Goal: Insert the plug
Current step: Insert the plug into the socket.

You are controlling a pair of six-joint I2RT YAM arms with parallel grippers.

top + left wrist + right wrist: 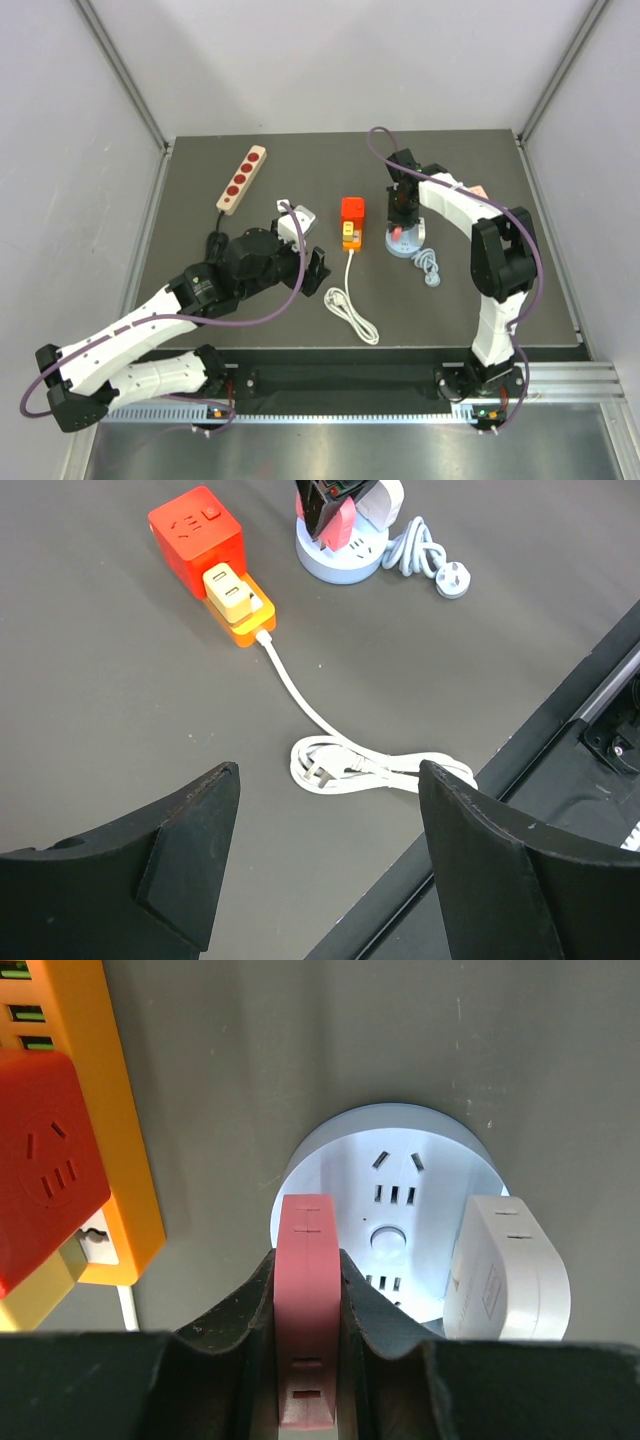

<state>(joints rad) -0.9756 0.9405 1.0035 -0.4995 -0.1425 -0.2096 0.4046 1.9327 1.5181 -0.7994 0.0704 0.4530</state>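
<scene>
Clenching the pink plug (308,1245) upright, the right gripper (308,1260) is holding it at the left part of the round socket base (400,1155); in my judgement it is needing square alignment with the slots, then straight downward pressure. The red plug block (45,1160) is sitting on the orange power strip (110,1110). The left gripper (328,780) is hanging released.

A flat plug (308,1330) sits between the fingers of the right gripper (308,1265), over the round socket hub (400,1140). An adapter (505,1280) stands on the hub to that gripper's right. To its left lies the power strip (115,1140), the cube plug (45,1160) seated on it. A coiled cable (400,772) lies ahead of the left gripper (328,778).
</scene>
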